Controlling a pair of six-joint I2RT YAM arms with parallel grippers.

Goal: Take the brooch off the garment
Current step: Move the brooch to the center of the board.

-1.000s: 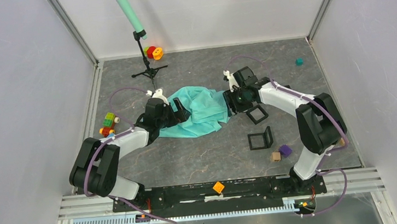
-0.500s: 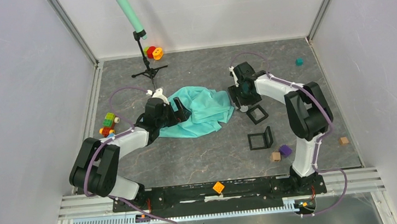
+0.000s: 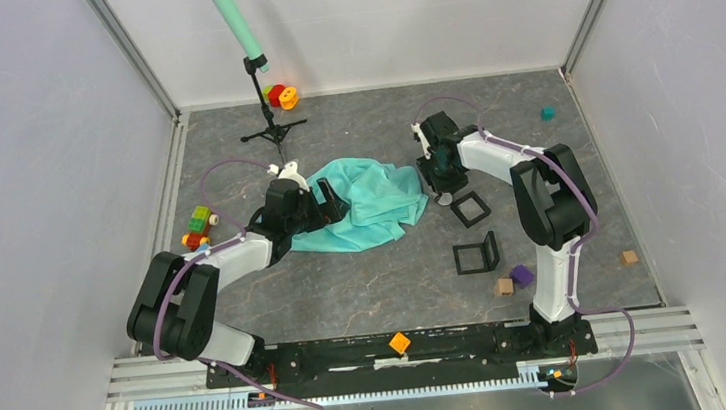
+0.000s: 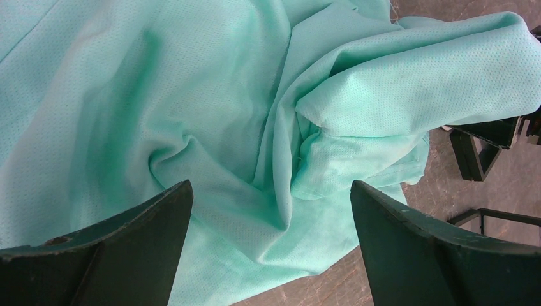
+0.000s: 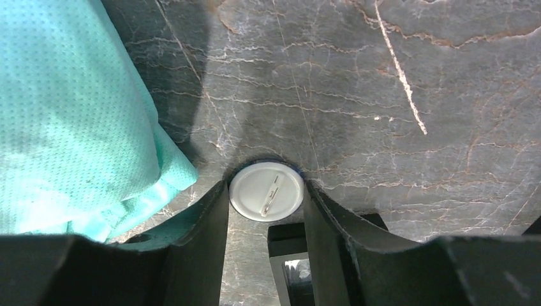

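The turquoise garment (image 3: 374,199) lies crumpled in the middle of the floor. My left gripper (image 3: 332,206) rests at its left side. In the left wrist view it stands open (image 4: 271,185) over the folds of the garment (image 4: 223,95), with only cloth between the fingers. My right gripper (image 3: 440,179) is just off the garment's right edge. In the right wrist view it is closing (image 5: 265,185) on the brooch (image 5: 266,192), a round white disc with its pin side up. The brooch is apart from the garment's edge (image 5: 70,121), over bare floor.
Two black square frames (image 3: 470,209) (image 3: 477,252) stand right of the garment, one just under the right gripper (image 5: 290,252). A microphone stand (image 3: 268,114) and red-orange toy (image 3: 281,96) are at the back. A block toy (image 3: 197,227) lies left, small cubes (image 3: 521,274) right.
The right gripper has drawn back from the garment's right edge toward the far side, and its elbow has swung inward. The left arm has not moved.
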